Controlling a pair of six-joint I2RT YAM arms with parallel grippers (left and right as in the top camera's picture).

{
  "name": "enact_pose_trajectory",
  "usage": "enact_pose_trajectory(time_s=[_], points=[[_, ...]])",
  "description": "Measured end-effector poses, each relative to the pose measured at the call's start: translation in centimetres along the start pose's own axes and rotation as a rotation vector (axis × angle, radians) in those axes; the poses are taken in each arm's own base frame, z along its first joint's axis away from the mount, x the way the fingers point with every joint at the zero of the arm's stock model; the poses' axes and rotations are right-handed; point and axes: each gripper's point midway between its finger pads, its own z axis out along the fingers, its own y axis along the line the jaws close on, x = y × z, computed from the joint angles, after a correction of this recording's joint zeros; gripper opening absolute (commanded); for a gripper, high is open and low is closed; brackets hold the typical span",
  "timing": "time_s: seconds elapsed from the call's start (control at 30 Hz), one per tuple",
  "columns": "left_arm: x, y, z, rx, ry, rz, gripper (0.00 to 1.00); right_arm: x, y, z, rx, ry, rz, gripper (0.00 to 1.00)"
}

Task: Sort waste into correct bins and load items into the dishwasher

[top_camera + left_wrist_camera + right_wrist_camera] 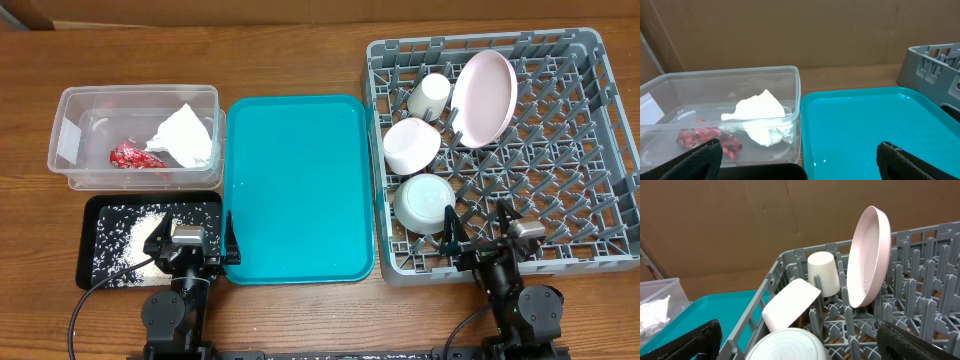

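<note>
Glossy teal tray (298, 190), wooden table (300, 60)

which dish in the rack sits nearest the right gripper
The pale greenish-white bowl, just beside the right gripper; the pink bowl, cup and plate stand farther back.

No writing, brand, number or sign can be read on anything in view. A pale patch (66, 141) on the left wall of the clear tub (136, 92), towards the bench's far left corner, shows no legible print.

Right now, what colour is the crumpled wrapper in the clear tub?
The wrapper is shiny red; the overhead view shows it best.
</note>
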Motion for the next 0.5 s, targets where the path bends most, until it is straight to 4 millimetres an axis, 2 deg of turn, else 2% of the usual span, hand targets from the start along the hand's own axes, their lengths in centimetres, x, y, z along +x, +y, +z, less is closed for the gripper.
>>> enact_pose_trajectory(time_s=[0.5], points=[[0.00,0.01,0.00,0.000,0.000,0.017,1.00,-0.01,0.00,0.00,0.000,0.000,0.000,1.00]])
